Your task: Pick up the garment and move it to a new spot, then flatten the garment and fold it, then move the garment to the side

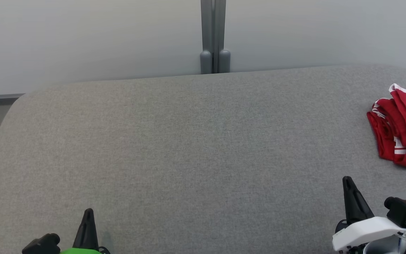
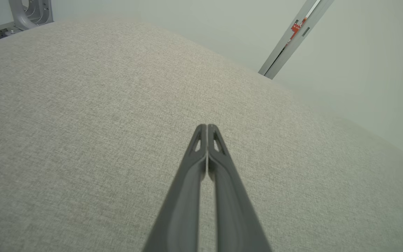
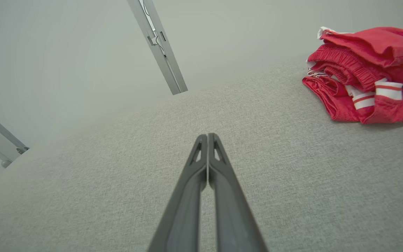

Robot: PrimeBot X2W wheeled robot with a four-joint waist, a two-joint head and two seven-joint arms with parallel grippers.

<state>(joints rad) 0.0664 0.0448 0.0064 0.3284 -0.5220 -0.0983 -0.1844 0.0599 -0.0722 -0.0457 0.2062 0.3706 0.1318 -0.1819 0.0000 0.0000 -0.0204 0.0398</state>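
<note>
A folded red fabric garment with white stripes lies far right on the grey cloth-covered table. At the near edge, the left gripper and right gripper are clenched, empty.

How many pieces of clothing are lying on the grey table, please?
1, as far as I can tell: a red garment with white stripes, folded at the right edge of the table, beyond the right gripper. The heap may hide a second piece.
</note>
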